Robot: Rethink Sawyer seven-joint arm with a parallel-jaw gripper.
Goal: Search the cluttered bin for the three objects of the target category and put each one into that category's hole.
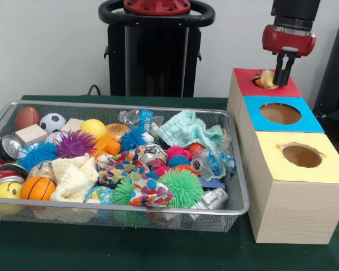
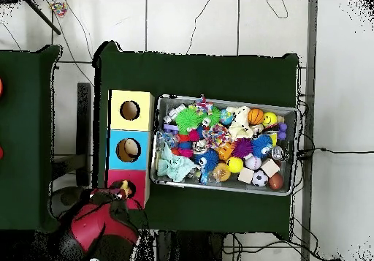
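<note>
The front view shows the gripper [image 1: 282,69] hanging over the red-topped box [image 1: 237,93], its dark fingers pointing down at the hole; a pale yellow and orange object [image 1: 265,79] sits in that hole, just beside the fingertips, and whether the fingers grip it or have let go cannot be told from either view. The overhead view hides the gripper under the red and black arm [image 2: 98,225], which covers the near end of the red box [image 2: 117,176]; only a small yellowish patch [image 2: 124,186] shows at the hole there.

The overhead view makes the row plain: yellow-topped box [image 2: 117,110], blue-topped box [image 2: 115,150] and red box touching end to end, beside the short side of the wire bin [image 2: 226,99]; the holes in the yellow and blue boxes look open and brown inside. The front view gives the wooden sides of the yellow box [image 1: 294,212] and the blue box [image 1: 308,119], which the overhead view does not.

The wire bin [image 1: 237,195] is crowded in the front view: a basketball [image 1: 37,188], a soccer ball [image 1: 52,122], a brown football [image 1: 26,117], a yellow ball [image 1: 93,129], a green spiky ball [image 1: 182,187], a purple spiky ball [image 1: 75,144], a mint cloth [image 1: 186,130], a cream cloth [image 1: 73,178], a wooden block [image 1: 30,134] and a crushed can [image 1: 212,199]; all rest on a green table cover [image 1: 101,248].
</note>
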